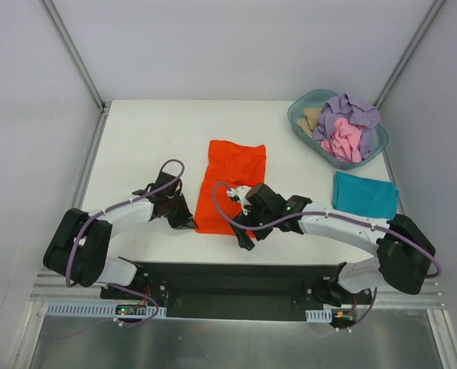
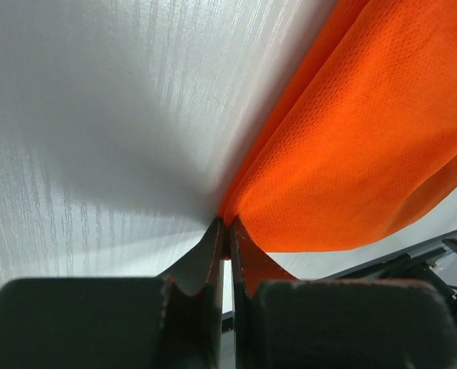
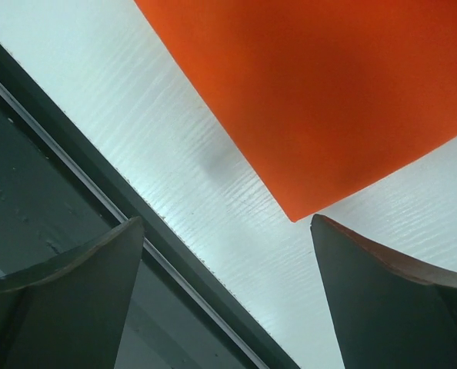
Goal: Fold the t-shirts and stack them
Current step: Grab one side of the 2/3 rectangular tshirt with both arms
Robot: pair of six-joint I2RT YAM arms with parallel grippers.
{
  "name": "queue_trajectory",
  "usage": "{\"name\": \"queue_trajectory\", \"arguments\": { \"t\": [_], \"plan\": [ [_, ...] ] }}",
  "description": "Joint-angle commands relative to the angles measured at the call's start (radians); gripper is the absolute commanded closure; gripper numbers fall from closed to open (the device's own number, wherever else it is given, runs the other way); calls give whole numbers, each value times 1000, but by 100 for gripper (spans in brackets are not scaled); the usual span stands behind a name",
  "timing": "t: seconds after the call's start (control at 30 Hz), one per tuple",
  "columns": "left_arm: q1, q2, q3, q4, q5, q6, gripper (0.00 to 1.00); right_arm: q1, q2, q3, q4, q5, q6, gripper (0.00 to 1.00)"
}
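Orange t-shirt [image 1: 230, 184], thin mesh knit, lies spread mid-tabletop [image 1: 136, 138], near hem toward my bases. My left jaws are closed tight, pinching its near left corner. My right jaws gape wide, empty, over the near right corner. Likely light, limp, slippery: grip corners, both layers, lift evenly.

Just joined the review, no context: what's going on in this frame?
Two arms are working on a t-shirt. The left gripper is shut on the near left edge of the orange t-shirt. The right gripper is open by its near right corner, holding nothing. A folded teal t-shirt lies to the right. A lavender shirt, pink shirt and beige shirt sit heaped in the tub.
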State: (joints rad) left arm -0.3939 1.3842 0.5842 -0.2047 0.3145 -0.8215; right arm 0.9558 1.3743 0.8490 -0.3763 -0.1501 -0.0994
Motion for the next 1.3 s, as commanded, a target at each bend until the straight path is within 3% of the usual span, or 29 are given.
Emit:
{"name": "queue_trajectory", "arguments": {
  "t": [0.0,0.5,0.63,0.83,1.0,1.27],
  "plan": [
    [-6,6,8,-10,-28,13,100,57,45,2,-6,64,-65,9],
    [-6,-45,-24,-18,-43,-8,100,58,226,22,93,136,-145,40],
    [-6,-62,-30,-24,-48,-13,100,60,227,19,53,124,-132,68],
    [-5,-158,-46,-79,-77,-28,100,92,167,-7,-5,75,-108,96],
    [-5,-316,-46,-171,-101,-39,100,138,53,21,-82,-67,-105,99],
    [-5,-634,-47,-285,-132,-82,100,141,-70,133,-131,-453,-54,99]
  ]
}}
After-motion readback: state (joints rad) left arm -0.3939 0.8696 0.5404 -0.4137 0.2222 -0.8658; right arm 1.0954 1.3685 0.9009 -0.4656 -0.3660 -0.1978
